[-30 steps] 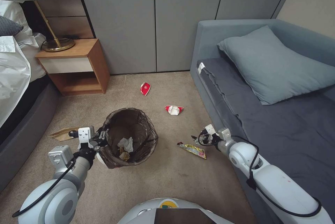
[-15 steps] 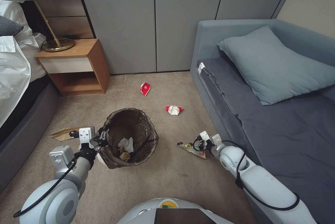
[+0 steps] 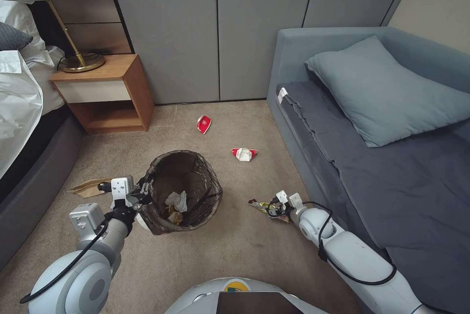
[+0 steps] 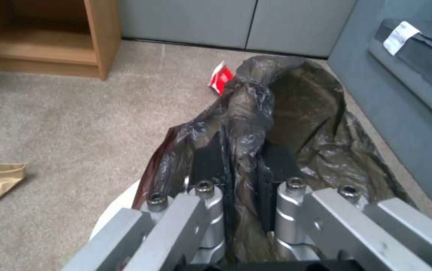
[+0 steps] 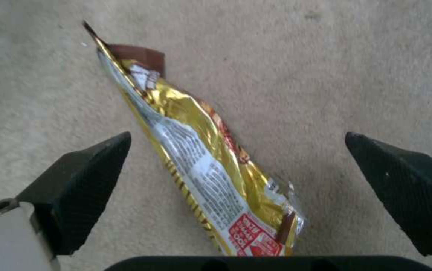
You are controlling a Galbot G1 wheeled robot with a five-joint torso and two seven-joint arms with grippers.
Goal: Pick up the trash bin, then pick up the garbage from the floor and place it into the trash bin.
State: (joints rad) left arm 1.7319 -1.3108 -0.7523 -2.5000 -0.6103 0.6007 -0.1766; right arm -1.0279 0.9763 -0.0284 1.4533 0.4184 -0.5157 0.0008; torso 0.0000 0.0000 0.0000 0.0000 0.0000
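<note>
Trash bin, lined with a dark brown bag, stood on the tan carpet between the bed and the sofa, with crumpled tissue inside. The left gripper was clamped on its bagged rim. The right gripper hung low over a gold wrapper lying flat on the carpet, its fingers spread wide to either side of it, not touching. Two crushed red-and-white cups lay farther off.

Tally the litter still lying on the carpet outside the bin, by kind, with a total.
Crushed red-and-white paper cups: 2
Gold wrapper: 1, between the open right claw's fingers
Brown paper bag: 1
Total: 4
</note>
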